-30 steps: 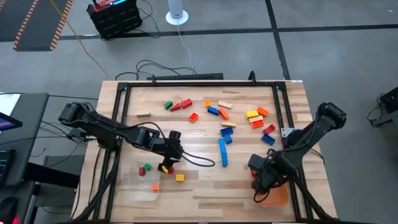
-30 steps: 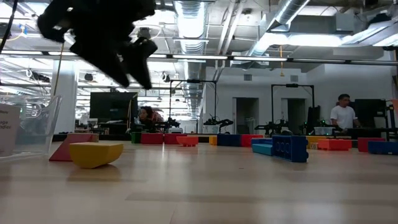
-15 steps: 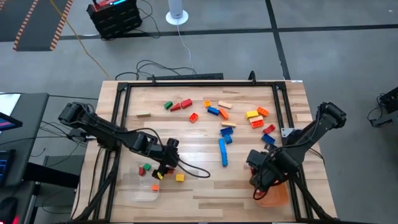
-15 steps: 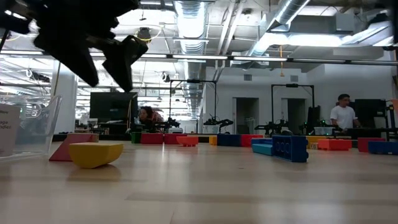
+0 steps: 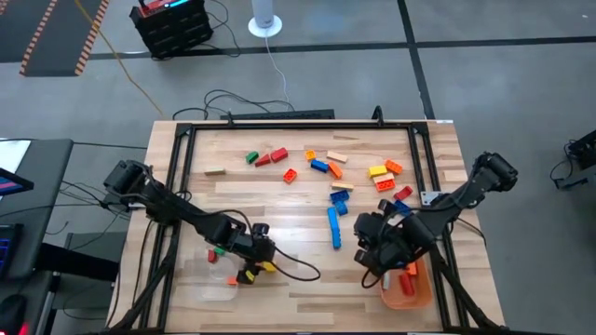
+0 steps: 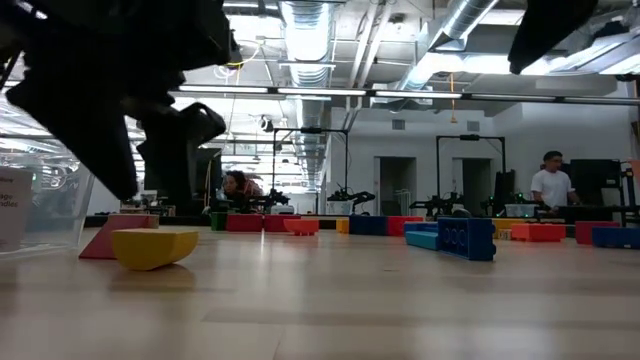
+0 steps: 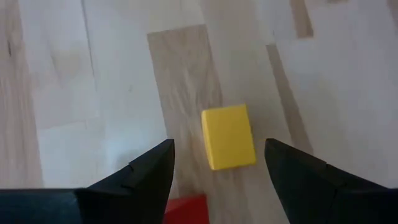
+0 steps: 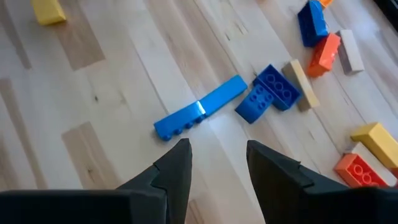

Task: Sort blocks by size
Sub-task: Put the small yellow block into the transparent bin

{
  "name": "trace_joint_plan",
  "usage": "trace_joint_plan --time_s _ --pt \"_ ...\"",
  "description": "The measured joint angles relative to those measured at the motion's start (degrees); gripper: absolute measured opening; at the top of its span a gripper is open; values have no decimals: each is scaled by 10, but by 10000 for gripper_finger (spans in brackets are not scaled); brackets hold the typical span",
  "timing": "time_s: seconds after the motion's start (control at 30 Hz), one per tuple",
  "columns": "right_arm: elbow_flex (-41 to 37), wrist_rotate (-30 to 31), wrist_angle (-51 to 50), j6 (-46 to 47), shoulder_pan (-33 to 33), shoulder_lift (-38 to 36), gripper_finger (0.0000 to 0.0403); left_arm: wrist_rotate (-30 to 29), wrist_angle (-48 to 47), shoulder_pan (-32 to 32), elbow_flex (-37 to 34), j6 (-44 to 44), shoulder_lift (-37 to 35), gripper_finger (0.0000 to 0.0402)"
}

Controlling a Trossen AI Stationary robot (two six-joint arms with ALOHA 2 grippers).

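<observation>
At the table's near edge, around 7 o'clock, the left gripper (image 5: 253, 267) hangs low with its two dark fingers (image 7: 140, 177) spread wide and nothing between them; a small cube-like yellow plastic block (image 7: 228, 136) lies on the wood in the gap ahead of them, and a red block's corner (image 7: 185, 209) shows just under the wrist. Beside it sits the clear plastic tray (image 5: 212, 287), holding a red and a green small block (image 5: 216, 250).

At 5 o'clock the right gripper (image 5: 369, 249) hovers above bare wood next to the round orange tray (image 5: 410, 289), its fingers (image 8: 173, 169) partly apart and empty.

Toward the centre lies a long blue studded bar (image 5: 333, 227), with stubby blue bricks (image 8: 268, 92) and a tan bar (image 8: 300, 83) just beyond its end.

From 11 to 2 o'clock the remaining blocks (image 5: 320, 164) scatter: red, orange, yellow, green, tan.
</observation>
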Motion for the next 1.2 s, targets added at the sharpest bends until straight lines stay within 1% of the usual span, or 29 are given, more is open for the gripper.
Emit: trace_joint_plan --time_s 0.1,0.4,0.57,0.7,0.93,1.03,1.2 --pt "0 0 3 -9 -4 0 182 -7 14 -2 1 -21 -2 245" --pt "0 -2 8 -11 -4 0 182 -64 28 -37 15 -27 17 245" --pt "0 -2 14 -15 -4 0 182 -76 21 -44 24 -30 44 245" --pt "0 -2 16 -15 -4 0 182 -71 14 -44 28 -30 73 245" --pt "0 -2 15 -15 -4 0 182 -70 6 -39 31 -25 82 241" --pt "0 -2 15 -16 -4 0 182 -70 5 -39 30 -21 83 212" --pt "0 -1 14 -16 -4 0 182 -70 5 -37 30 -14 83 127"
